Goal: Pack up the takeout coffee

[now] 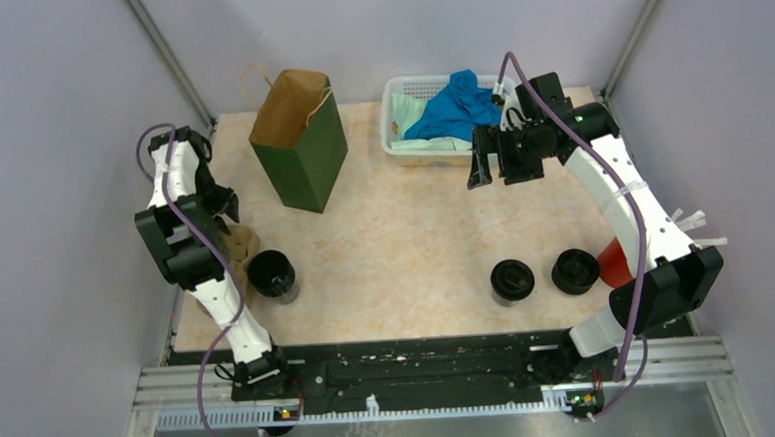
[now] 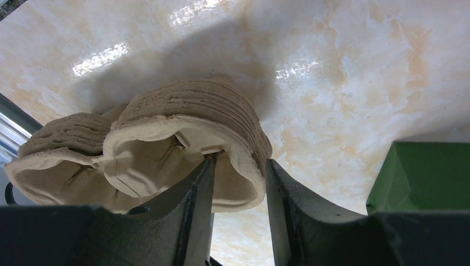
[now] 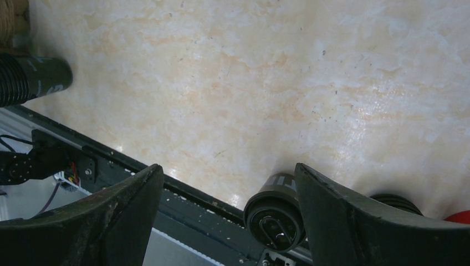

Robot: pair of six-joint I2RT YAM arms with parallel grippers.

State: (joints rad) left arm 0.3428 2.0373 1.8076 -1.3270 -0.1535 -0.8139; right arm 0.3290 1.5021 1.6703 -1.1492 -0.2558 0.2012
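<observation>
1. On the left side of the table, your left gripper [image 2: 239,183] is closing on the rim of the tan moulded-cardboard cup tray [image 2: 166,127]. One finger sits inside a cup pocket and the other is outside the outer wall.
2. That tray looks tilted with that edge up. Neither view lets you tell whether it is clear of the pale marble-patterned tabletop [image 1: 414,227].
3. Just beside the tray, toward the middle, a stack of nested black paper cups with no lid [image 1: 271,275] stands upright, apart from the left gripper.
4. Near the front edge on the right you have two coffees, the inner black cup [image 1: 512,280] and the outer black cup [image 1: 575,271]. They stand upright, side by side and not touching.
5. Just right of the outer black cup is a taller red cup [image 1: 614,262], partly hidden by the right arm. White sticks [image 1: 692,221] poke out past the arm.
6. Your right gripper [image 1: 494,173] hangs over the far right of the table with its fingers spread wide and nothing between them. It is just in front of a white plastic basket [image 1: 389,98] that holds a crumpled blue cloth [image 1: 458,105].
7. A green paper bag with a brown inside [image 1: 305,153] stands open at the far left-centre, behind the tray.
</observation>
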